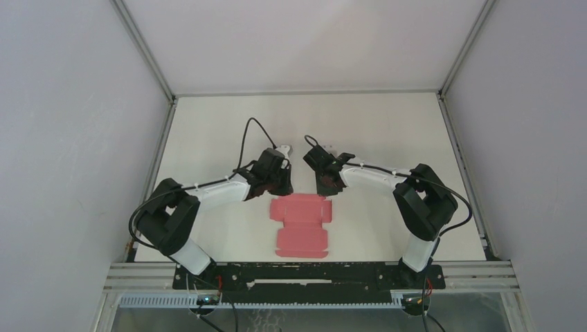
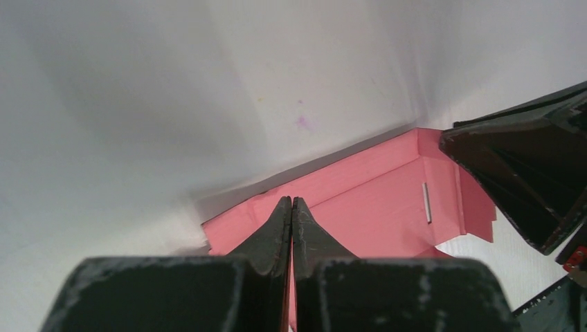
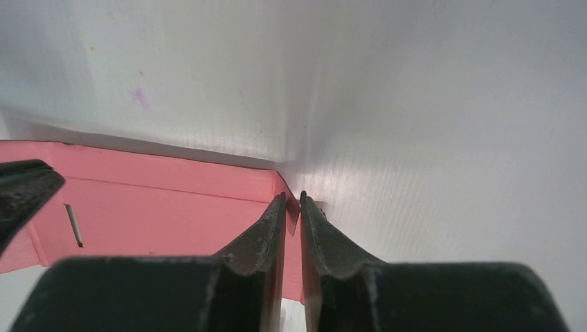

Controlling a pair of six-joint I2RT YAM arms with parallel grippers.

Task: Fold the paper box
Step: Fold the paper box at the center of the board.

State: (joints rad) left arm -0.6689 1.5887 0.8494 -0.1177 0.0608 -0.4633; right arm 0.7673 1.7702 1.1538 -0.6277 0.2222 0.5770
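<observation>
Left jaws together, right jaws clamped on a corner flap (thin) of the paper box [image 1: 302,225] at its far edge.

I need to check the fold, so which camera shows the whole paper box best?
The top external view: the paper box lies there in full, flaps and all. The left wrist view shows only its far panel and slot behind the gripper; the right wrist view shows one corner.

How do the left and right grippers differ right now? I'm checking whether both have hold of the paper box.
The left gripper has its fingers pressed fully together over the paper box, near its left far corner; the right gripper shows a narrow gap between its fingers, with a thin pink flap edge in that gap at the right far corner. Both work the box's far edge, tips pointing back toward the arm bases.
</observation>
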